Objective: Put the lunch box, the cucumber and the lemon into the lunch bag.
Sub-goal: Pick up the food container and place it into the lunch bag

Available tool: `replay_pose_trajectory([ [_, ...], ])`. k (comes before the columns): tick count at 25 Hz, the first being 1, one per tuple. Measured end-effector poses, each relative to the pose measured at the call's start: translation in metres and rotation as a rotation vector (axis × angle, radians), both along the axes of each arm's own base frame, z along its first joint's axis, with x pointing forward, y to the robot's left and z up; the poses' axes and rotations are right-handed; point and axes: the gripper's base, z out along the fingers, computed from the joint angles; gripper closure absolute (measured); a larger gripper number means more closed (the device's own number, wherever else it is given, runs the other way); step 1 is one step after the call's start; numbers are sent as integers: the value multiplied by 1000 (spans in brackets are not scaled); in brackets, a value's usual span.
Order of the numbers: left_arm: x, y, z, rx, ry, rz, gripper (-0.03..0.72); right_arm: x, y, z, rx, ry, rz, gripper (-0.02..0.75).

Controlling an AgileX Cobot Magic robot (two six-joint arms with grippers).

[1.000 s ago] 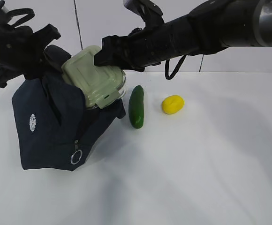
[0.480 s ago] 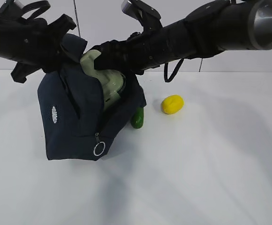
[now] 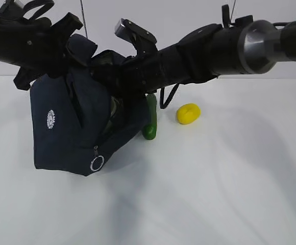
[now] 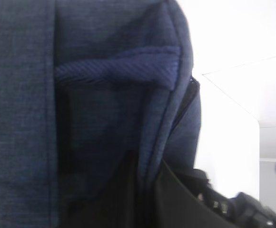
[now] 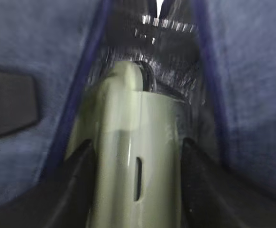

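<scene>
Exterior view shows the lunch bag (image 3: 69, 130) on the left of the white table (image 3: 214, 194), tipped so that its mouth faces up and to the right, with the silver ring pull (image 3: 96, 164) hanging at its near lower corner. The left gripper (image 3: 66, 38) is at the bag's upper far edge, clamped tight on the fabric there; the left wrist view is filled with dark blue cloth and a handle strap (image 4: 116, 69), and the fingers themselves cannot be made out. The right arm (image 3: 214, 51) reaches in from the right, and its gripper (image 3: 109, 84) is buried in the bag's mouth. Right wrist view shows the lunch box (image 5: 135, 161) on edge between the two dark fingers (image 5: 78, 190), which press against its pale green lid on either side, with the silvery lining (image 5: 171, 52) beyond and blue fabric walls left and right. The box sits inside the bag, gripped by the right gripper. The cucumber (image 3: 150, 120) lies on the table just beside the bag's right side, partly hidden behind it. The lemon (image 3: 188, 113) lies further right, apart from the cucumber.
</scene>
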Motion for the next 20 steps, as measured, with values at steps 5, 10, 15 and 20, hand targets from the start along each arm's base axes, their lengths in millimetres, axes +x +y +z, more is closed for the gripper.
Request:
replay_pose_trajectory([
  [5,1,0,0,-1,-6,5,685,1,3,1,37,3,-13,270],
  [10,1,3,1,8,-15,11,685,5,6,11,68,-19,-17,238],
  [15,4,11,1,11,-12,30,685,6,7,19,68,-49,11,238],
  [20,6,27,-3,35,40,28,685,5,4,33,93,-62,56,231],
])
